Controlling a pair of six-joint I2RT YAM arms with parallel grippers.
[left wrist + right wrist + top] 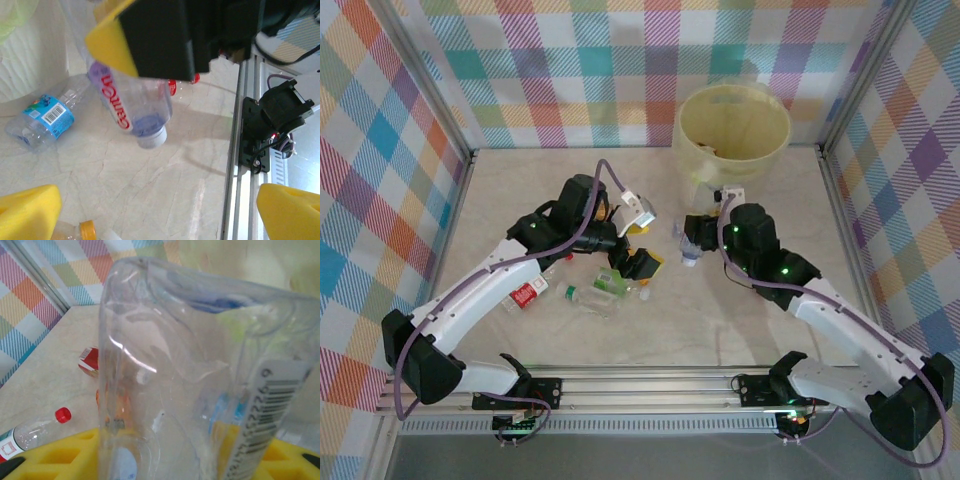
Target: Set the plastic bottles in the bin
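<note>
Nearest me, several plastic bottles [590, 297] are lying loose on the marbled table [720, 330], among them a red-labelled bottle [525, 295]. Just beyond them, my left gripper [643, 245] is hanging with its yellow fingers spread wide, holding nothing. Beside it, my right gripper [692, 238] is pinching a clear crushed bottle [165, 390] with its cap pointing down. I am judging it feather-light, thin-walled and slick, so a mid-body squeeze seems safest. Farthest off, the pale-yellow bin [685, 130] is standing near the held bottle.
</note>
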